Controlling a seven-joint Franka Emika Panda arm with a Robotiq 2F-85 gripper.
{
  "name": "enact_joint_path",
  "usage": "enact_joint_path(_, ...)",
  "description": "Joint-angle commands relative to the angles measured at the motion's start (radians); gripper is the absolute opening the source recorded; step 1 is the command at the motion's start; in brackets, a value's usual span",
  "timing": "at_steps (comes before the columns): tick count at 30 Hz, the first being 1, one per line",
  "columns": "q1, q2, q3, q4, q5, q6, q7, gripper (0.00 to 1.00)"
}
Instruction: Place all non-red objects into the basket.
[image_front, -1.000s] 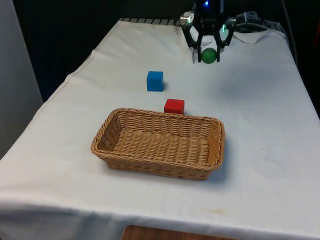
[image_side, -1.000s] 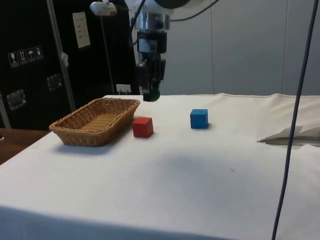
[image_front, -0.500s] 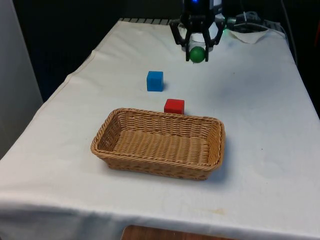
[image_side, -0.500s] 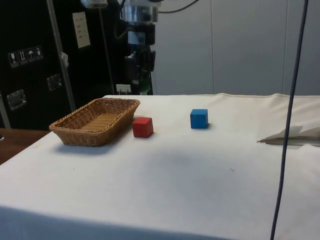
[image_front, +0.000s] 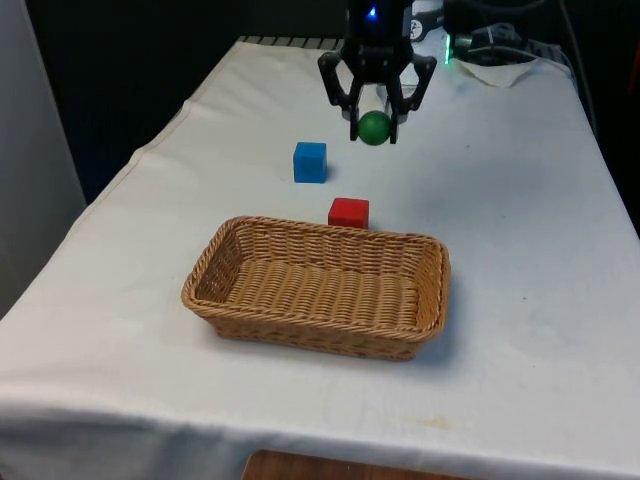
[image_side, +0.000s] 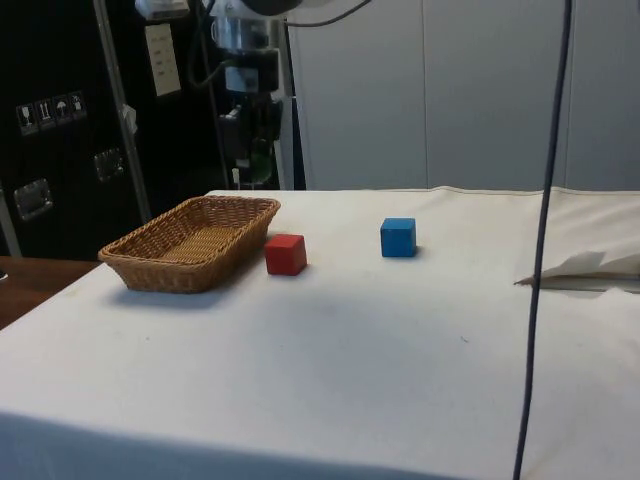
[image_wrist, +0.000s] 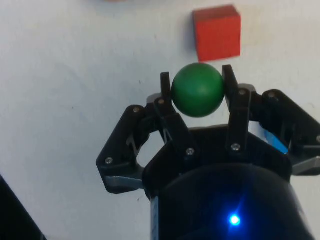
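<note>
The basket (image_front: 316, 288) sits centre frame in the front view, one cube (image_front: 348, 212) just behind it, another cube (image_front: 310, 162) farther up-left.

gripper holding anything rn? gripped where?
Yes: the black two-finger gripper holds a small green ball, its fingertips pinching opposite sides across the ball's middle.

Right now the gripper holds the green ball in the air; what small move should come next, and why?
Probably carry the green ball on toward the woven wicker basket before opening. The black two-finger gripper is shut on it above the white cloth, beyond the red cube and short of the basket, so releasing here would miss.
</note>
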Motion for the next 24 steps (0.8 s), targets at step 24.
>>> enact_joint_path(24,-0.018,0.291,0.008,0.319,0.095,-0.019,-0.015,0.00)
